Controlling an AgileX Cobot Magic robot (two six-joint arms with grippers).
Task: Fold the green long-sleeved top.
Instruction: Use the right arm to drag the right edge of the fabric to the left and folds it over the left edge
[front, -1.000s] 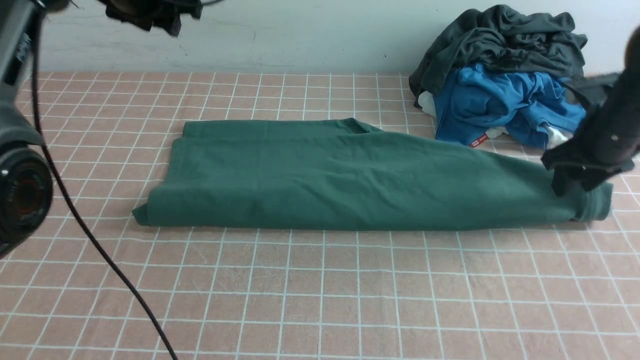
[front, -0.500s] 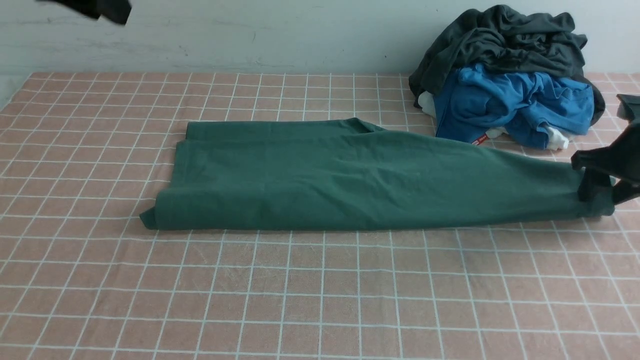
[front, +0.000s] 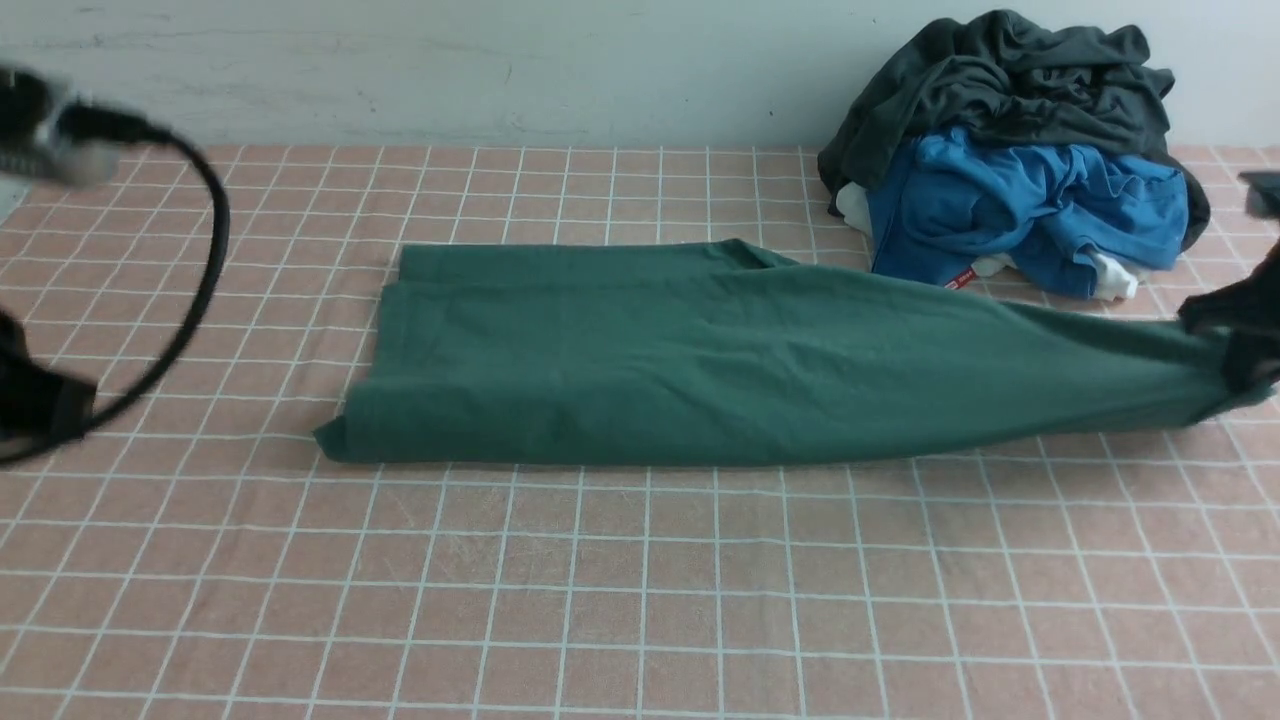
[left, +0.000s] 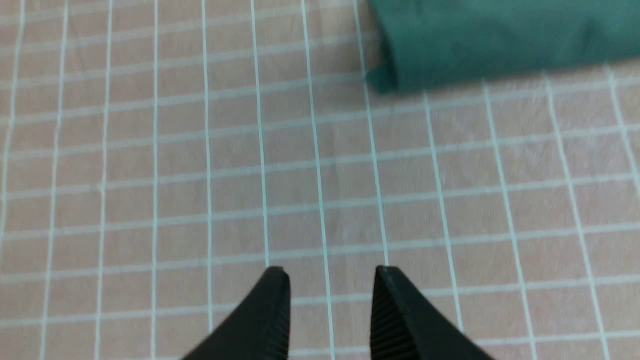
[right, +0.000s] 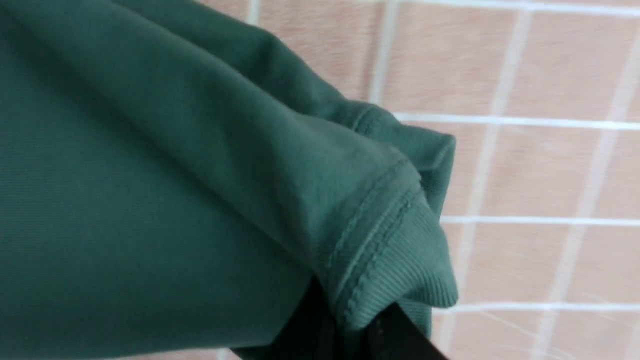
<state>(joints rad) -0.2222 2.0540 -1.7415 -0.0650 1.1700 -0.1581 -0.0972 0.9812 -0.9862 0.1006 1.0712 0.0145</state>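
The green long-sleeved top (front: 700, 355) lies folded in a long band across the middle of the checked cloth. Its logo and neck label are hidden. My right gripper (front: 1240, 350) at the far right edge is shut on the top's ribbed hem (right: 395, 260) and holds that end slightly lifted and stretched. My left gripper (left: 330, 280) is open and empty above bare cloth; the top's left folded corner (left: 385, 80) lies some way ahead of its fingertips. In the front view the left arm shows only as a blurred body and cable (front: 200, 270).
A pile of a dark charcoal-grey garment (front: 1010, 80) over a bright blue garment (front: 1010, 210) sits at the back right by the wall. The pink checked tablecloth (front: 640, 580) covers the table. The wall runs along the back.
My right gripper has pulled the top's right end further right, dragging the whole top that way; its left corner has shifted right. My left arm has swung from the upper left down to the left edge.
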